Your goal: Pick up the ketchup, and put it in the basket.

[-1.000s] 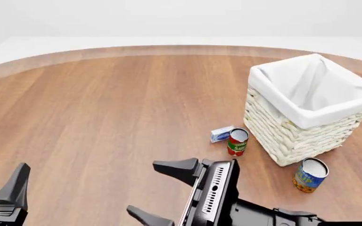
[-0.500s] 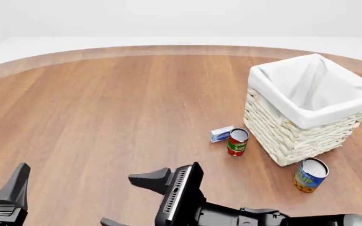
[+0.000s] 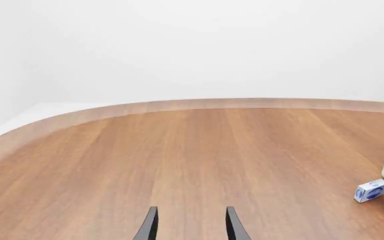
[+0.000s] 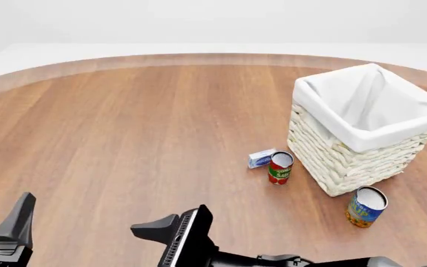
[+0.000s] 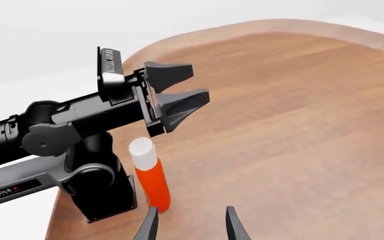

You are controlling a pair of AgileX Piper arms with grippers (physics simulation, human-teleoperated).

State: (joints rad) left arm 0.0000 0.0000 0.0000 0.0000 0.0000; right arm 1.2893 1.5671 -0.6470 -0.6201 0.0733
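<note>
While the right gripper is pointing across the near edge of the table, its jaws are standing apart with nothing between them, and its own camera is showing why it is aimed that way: the ketchup is standing upright just beside the base of the left arm, a little ahead of the fingertips. The bottle is not showing in the front view at all, so it seems to be sitting too close to the robot for that camera. The left gripper is hanging above the bottle with its jaws parted and empty, apparently parked out of the way. The basket is waiting far off on the right side, with a red can, a small box and a blue can near it, so I would judge the pick as not yet begun.
</note>
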